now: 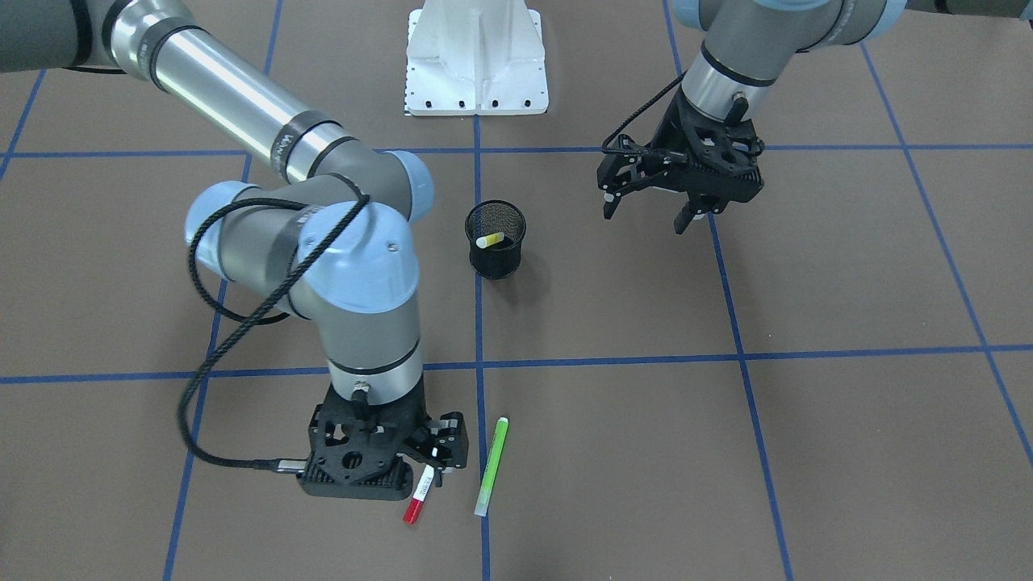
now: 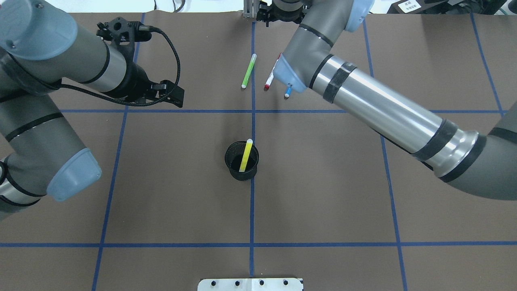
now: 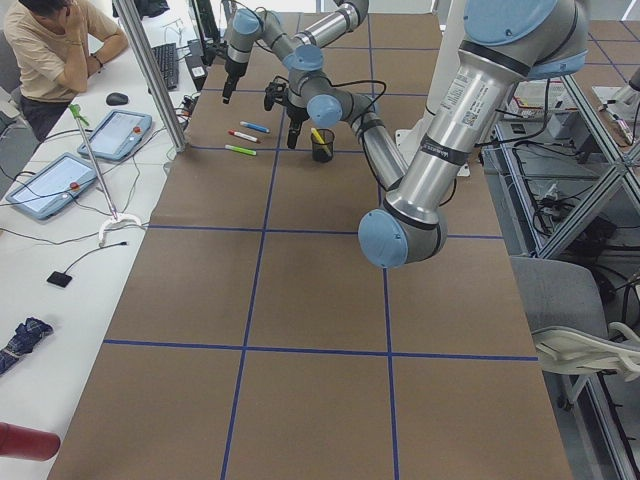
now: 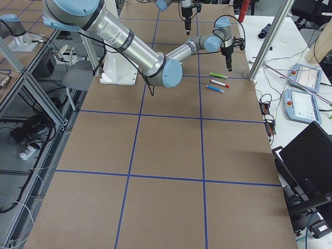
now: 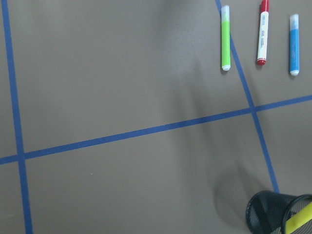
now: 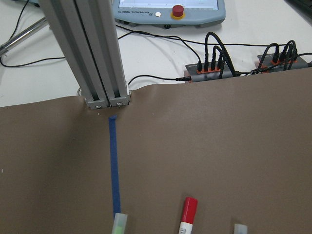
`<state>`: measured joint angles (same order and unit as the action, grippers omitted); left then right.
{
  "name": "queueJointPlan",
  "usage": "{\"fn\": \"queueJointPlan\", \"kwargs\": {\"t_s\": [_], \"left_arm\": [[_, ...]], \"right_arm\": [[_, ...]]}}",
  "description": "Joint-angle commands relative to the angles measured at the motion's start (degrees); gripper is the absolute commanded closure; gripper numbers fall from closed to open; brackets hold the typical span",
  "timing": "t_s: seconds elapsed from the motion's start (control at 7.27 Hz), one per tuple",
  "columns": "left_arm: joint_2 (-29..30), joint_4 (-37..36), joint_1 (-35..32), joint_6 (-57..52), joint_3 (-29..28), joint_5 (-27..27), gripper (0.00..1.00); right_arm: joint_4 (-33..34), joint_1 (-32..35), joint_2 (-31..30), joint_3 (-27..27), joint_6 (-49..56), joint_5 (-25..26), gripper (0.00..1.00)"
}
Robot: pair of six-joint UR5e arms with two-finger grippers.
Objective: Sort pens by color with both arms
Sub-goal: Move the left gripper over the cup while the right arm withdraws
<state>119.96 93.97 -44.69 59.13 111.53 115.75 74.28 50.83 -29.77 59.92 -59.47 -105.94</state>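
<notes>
We list: yellow pen [image 1: 490, 240] leaning in mesh cup [image 1: 496, 262]; green pen [image 1: 491, 466], red-capped pen [image 1: 420, 496] and blue pen [image 2: 287, 92] side by side on table [image 1: 807, 444]. Left tool [image 1: 646, 219] released, empty. Right tool [image 1: 436, 456] above red-capped pen; it is open, empty.

Overhead from behind, front view opposite, both share green pen [image 1: 491, 466], mesh cup [image 1: 496, 262]

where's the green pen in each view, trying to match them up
Front-facing: green pen low centre.
Overhead: green pen top centre.
Exterior left: green pen upper left, nearest of three pens.
Exterior right: green pen upper right, farthest of three.
Left wrist: green pen top right.
Right wrist: only its tip, bottom edge.
Landmark: the red-capped pen lies beside it in every view.
</notes>
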Motion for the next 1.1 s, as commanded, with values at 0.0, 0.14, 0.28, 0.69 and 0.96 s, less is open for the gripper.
{"fn": "queueJointPlan", "kwargs": {"t_s": [0.0, 0.14, 0.28, 0.69, 0.96], "left_arm": [[4.04, -1.15, 2.75, 6.41, -2.1, -3.84, 0.01], [7.45, -6.73, 5.89, 6.96, -2.19, -7.79, 0.01], [9.57, -9.83, 8.1, 6.96, -2.2, -10.35, 0.01], [14.76, -9.68, 13.47, 3.82, -7.27, -15.28, 0.08], [15.22, -9.16, 14.8, -2.85, -8.6, -15.82, 0.25]], "right_arm": [[2.86, 7.15, -6.68, 7.11, 10.99, -12.75, 0.01], [4.8, 9.18, -9.06, 9.92, 15.05, -15.5, 0.01], [4.82, 10.68, -11.87, 12.21, 17.61, -17.09, 0.01], [4.91, 16.31, -18.3, 15.65, 27.12, -25.09, 0.01], [5.0, 16.41, -18.84, 16.19, 27.13, -25.11, 0.01]]}}
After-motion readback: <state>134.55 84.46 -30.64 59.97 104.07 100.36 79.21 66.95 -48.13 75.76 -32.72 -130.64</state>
